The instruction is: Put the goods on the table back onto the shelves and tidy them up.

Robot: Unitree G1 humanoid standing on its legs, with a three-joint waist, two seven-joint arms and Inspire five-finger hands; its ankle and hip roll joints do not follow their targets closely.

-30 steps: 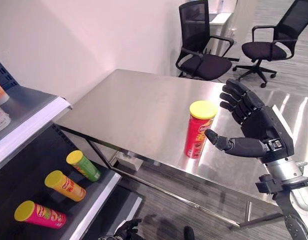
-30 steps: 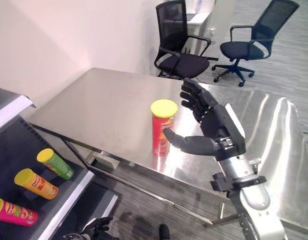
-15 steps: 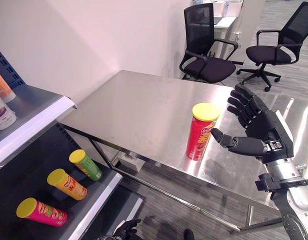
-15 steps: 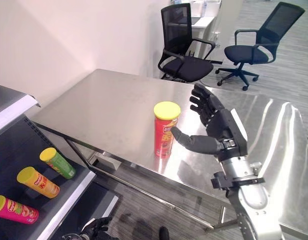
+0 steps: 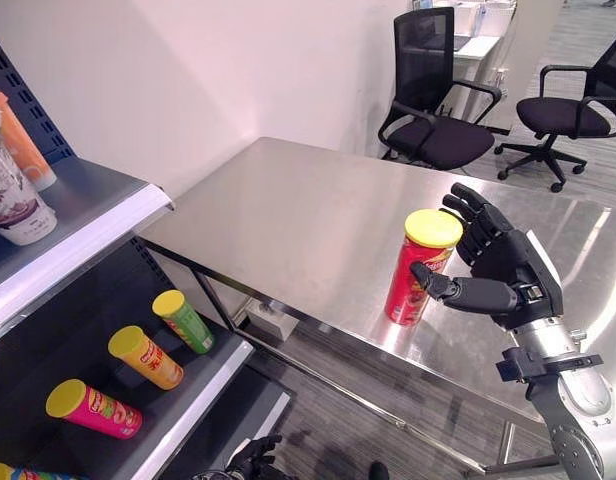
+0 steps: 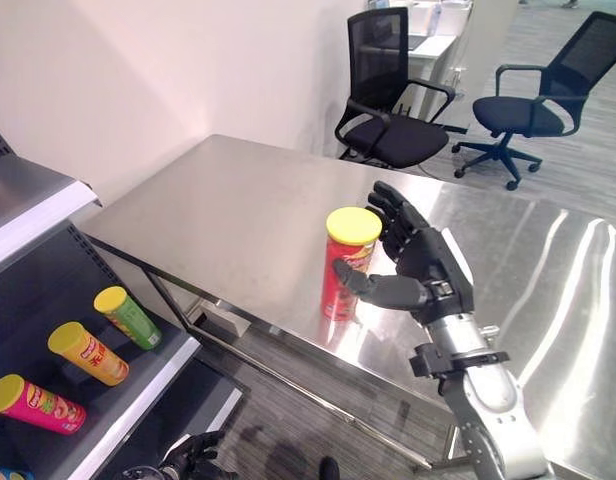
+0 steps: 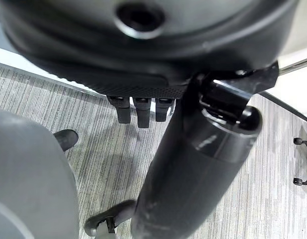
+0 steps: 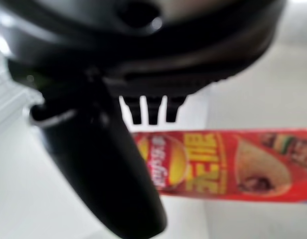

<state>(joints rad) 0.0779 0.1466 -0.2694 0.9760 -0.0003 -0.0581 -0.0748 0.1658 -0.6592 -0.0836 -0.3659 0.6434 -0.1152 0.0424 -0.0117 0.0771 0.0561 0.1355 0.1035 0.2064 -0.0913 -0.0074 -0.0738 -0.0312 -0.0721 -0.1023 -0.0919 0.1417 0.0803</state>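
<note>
Now right hand (image 5: 503, 270) spread beside upright red can (image 5: 418, 268), near table (image 5: 288, 220) edge

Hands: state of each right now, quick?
Left hand: fingers relaxed, open, holding nothing, hanging low above the floor.
Right hand: open, fingers spread beside the red chip can on the steel table, not yet closed on it.

On the silver steel table (image 5: 288, 210) stands a red can (image 5: 408, 285) with a yellow lid and yellow print. Left of the table, the dark shelf (image 5: 178, 425) holds a green can (image 5: 186, 322), an orange can (image 5: 148, 358) and a pink can (image 5: 96, 410), all yellow-lidded. The right robot hand (image 5: 503, 270) is black.
</note>
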